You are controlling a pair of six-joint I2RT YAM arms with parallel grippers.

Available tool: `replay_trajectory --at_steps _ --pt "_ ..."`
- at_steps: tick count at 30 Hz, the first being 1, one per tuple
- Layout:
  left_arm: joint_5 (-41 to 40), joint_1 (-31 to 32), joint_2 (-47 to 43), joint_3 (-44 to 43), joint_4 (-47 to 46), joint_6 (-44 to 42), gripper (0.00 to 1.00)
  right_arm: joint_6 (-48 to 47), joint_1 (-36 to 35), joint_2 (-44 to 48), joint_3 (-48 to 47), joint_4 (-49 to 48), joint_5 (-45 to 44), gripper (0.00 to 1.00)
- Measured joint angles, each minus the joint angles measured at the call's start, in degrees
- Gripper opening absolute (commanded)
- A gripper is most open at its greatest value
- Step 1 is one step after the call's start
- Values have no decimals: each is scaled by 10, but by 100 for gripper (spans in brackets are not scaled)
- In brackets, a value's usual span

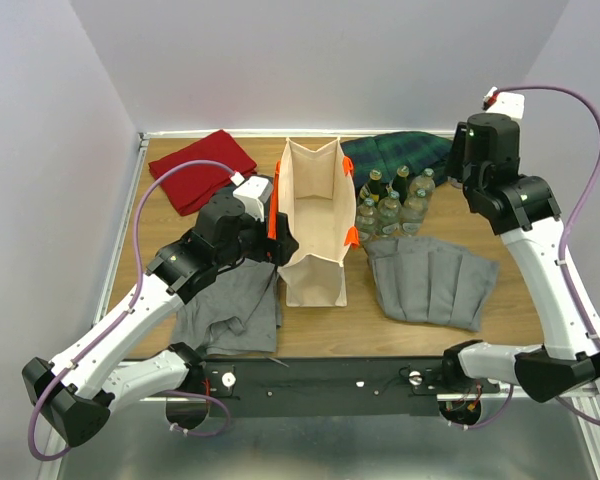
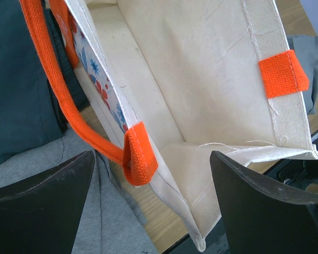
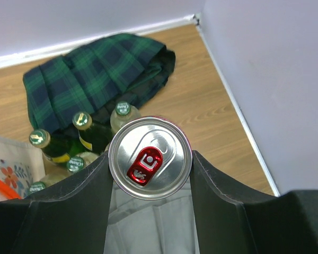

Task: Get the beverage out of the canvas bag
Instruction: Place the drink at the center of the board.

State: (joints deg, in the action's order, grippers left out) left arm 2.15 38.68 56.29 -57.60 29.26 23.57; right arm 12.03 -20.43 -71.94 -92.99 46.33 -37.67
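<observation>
No readable label on silver can point(image 3: 150, 157), red tab, clamped in right gripper point(image 3: 150, 185) above bottles point(image 1: 392, 205), right of beige canvas bag point(image 1: 315, 225) w/ orange handles, prob. empty; left gripper point(image 2: 151, 203) jaws wide apart at bag's rim

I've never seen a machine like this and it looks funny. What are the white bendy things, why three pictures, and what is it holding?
They are two robot arms on a wooden table. One picture looks down from above; the others come from cameras on each wrist. The right gripper pinches a silver drink can with a red tab. The left gripper is open at the rim of the tall beige canvas bag with orange handles. Beside the bag stand glass bottles, with red, grey and green plaid cloths around.
</observation>
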Motion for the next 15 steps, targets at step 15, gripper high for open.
replay_trajectory --at_steps 15 --pt "-1 0 0 0 0 0 99 6 187 -5 98 -38 182 1"
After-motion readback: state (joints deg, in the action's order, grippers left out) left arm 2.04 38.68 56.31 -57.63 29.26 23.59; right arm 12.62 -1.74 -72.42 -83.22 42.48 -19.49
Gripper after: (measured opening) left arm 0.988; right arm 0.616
